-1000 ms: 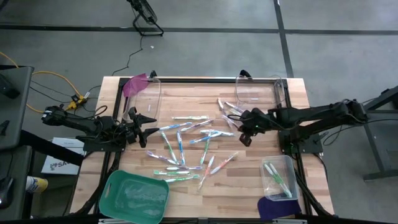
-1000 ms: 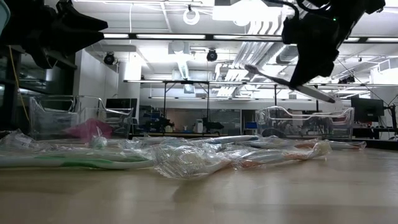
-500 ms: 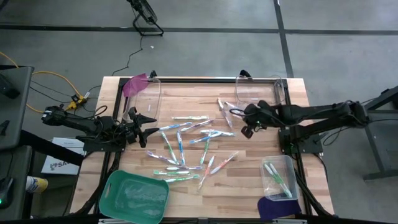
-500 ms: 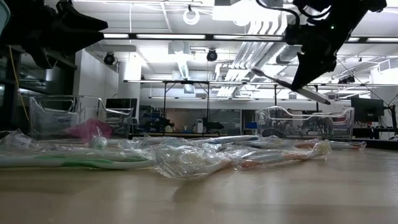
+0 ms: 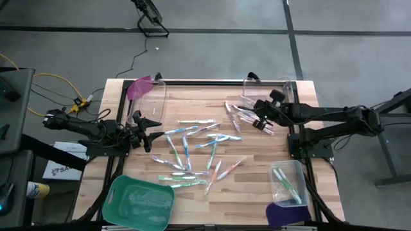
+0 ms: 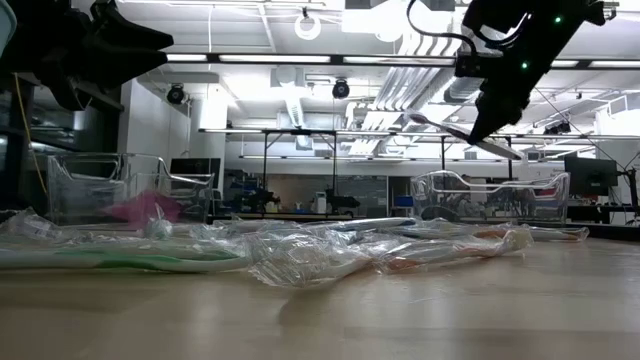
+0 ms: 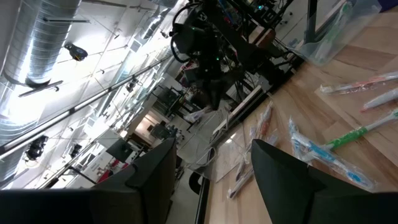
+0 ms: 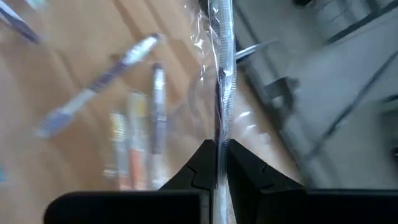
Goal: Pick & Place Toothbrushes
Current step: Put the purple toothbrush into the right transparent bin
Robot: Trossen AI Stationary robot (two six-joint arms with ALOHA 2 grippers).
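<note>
Several wrapped toothbrushes (image 5: pixel 192 151) lie scattered on the middle of the wooden table (image 5: pixel 257 199); they also show in the low view (image 6: pixel 290 250). My right gripper (image 5: pixel 260 119) hangs above the table's far right part, shut on one toothbrush in a clear wrapper (image 8: pixel 222 74), which also shows in the low view (image 6: pixel 462 135). My left gripper (image 5: pixel 153 133) waits open and empty at the table's left, above the wood; its fingers stand apart in the left wrist view (image 7: pixel 211 186). My right gripper pinches the wrapped toothbrush between its two fingers (image 8: pixel 202 163), and the brush's long part (image 8: pixel 221 134) runs on straight past the fingertips. The toothbrush is lifted clear of the table and slants down in the low view (image 6: pixel 495 150). Which end it has, I cannot tell.
A clear bin (image 5: pixel 154 99) with a pink lid (image 5: pixel 139 86) stands at the far left, another clear bin (image 5: pixel 270 93) at the far right. A clear bin with toothbrushes (image 5: pixel 288 183) and a purple lid (image 5: pixel 287 215) are near right. A green tray (image 5: pixel 138 202) is near left.
My right gripper has gone toward the table's far edge and a little up, turning as it went, with the wrapped toothbrush still between its fingers and clear of the table.
</note>
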